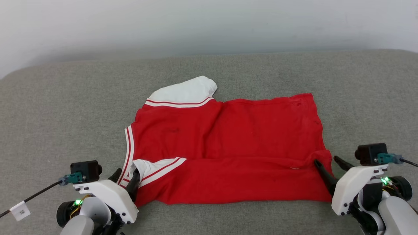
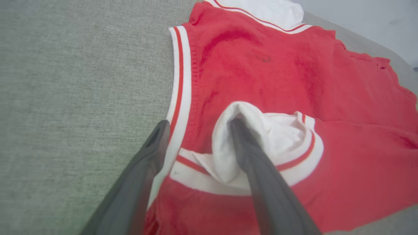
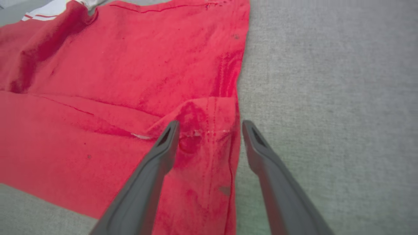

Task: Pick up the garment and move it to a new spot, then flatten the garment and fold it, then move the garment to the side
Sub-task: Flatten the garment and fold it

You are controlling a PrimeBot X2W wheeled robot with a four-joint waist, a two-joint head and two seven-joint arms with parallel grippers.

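The garment [image 1: 228, 143] lies spread on the grey cushion [image 1: 65, 107], in the middle of the head view. Its near strip is folded over onto the body, so the cloth under this fold is hidden. Some small dark marks on the red are too faint to read. The far sleeve [image 1: 186, 91], white, points to 11 o'clock. The near sleeve [image 2: 271, 137] is crumpled at 7 o'clock, and its shape is hard to make out. Both forearms are cut off by the bottom edge.

The left gripper [image 1: 125, 176] is at 7 o'clock of the garment, with its fingers spread wide. In the left wrist view one finger lies at the striped trim [image 2: 179, 75], beside the cushion. The other finger is pushed into the white folds of the near sleeve, and the gripper pinches nothing. The right gripper [image 1: 326, 160] is at 4 o'clock, also spread wide. One finger rests on the folded red corner and the other is over the cushion, just beside the hem. It holds nothing.
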